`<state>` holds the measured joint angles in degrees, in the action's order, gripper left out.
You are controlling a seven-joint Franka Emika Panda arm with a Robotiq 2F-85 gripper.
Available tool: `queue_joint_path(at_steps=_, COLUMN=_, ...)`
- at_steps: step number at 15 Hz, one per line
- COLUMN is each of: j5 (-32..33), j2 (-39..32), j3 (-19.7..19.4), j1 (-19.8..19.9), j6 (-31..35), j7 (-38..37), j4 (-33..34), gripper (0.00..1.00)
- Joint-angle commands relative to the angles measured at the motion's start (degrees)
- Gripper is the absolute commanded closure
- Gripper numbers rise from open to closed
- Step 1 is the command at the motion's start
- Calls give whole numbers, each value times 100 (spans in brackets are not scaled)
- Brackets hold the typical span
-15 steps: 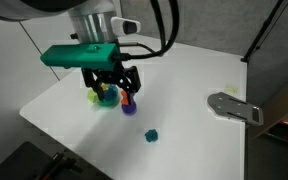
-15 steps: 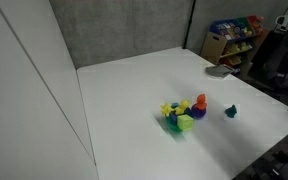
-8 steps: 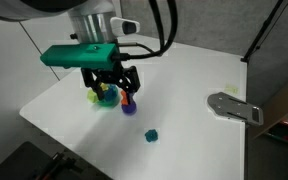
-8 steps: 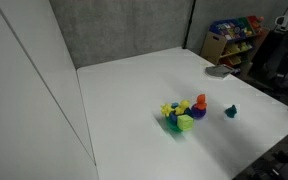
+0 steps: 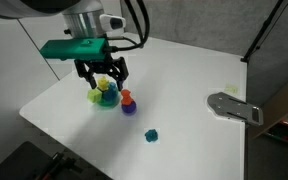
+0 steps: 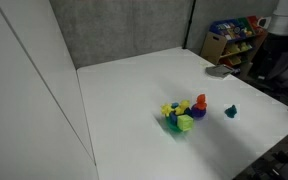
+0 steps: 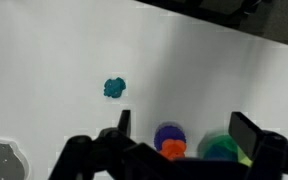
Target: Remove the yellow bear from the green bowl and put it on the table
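In an exterior view, the gripper (image 5: 103,76) hung over the near-left part of the table (image 5: 189,75) with its dark fingers spread apart and nothing pinched between them. Beyond it sat the green bowl (image 5: 105,101), and the yellow bear (image 5: 106,86) showed at the top of the bowl's pile, behind the spread fingers; whether a finger touched it could not be told. A yellow-green block (image 5: 93,97) lay at the bowl's edge, a red-orange toy (image 5: 126,97) stood just beside the bowl, a small teal toy (image 5: 151,134) lay apart from them, and a grey metal piece (image 5: 234,107) rested near the table's right edge. In an exterior view taken from elsewhere, the toys formed one tight cluster on the white table (image 6: 134,80): the yellow bear (image 6: 169,108) on one side, the yellow-green block (image 6: 185,124) in front, the red-orange toy (image 6: 200,101) beside them and the teal toy (image 6: 230,111) a little apart; the bowl was mostly hidden under the pile. In the wrist view, the gripper (image 7: 184,124) held its two fingers (image 7: 246,130) wide apart, the green bowl (image 7: 221,148) and the red-orange toy (image 7: 170,148) lay between them, and the teal toy (image 7: 114,88) sat farther off on the table (image 7: 184,55).
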<state>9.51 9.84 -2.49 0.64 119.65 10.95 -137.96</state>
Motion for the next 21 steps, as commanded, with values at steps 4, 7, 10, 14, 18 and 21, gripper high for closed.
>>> queue_joint_path(at_steps=4, j5=-519, j2=-762, j3=277, j1=-277, j6=514, j7=38, j4=513, gripper=0)
queue_joint_path(at_steps=7, j5=-791, j2=-1155, j3=425, j1=-400, j6=847, j7=111, j4=720, gripper=0)
queue_joint_path(at_steps=10, j5=-957, j2=-1560, j3=562, j1=-461, j6=1316, j7=150, j4=913, gripper=0)
queue_joint_path(at_steps=14, j5=-1375, j2=-2100, j3=738, j1=-441, j6=1923, j7=421, j4=1159, gripper=0)
queue_joint_path(at_steps=18, j5=-1648, j2=-2602, j3=949, j1=-403, j6=2310, j7=747, j4=1414, gripper=0)
queue_joint_path(at_steps=21, j5=-1580, j2=-2965, j3=1075, j1=-418, j6=2450, j7=754, j4=1612, gripper=0)
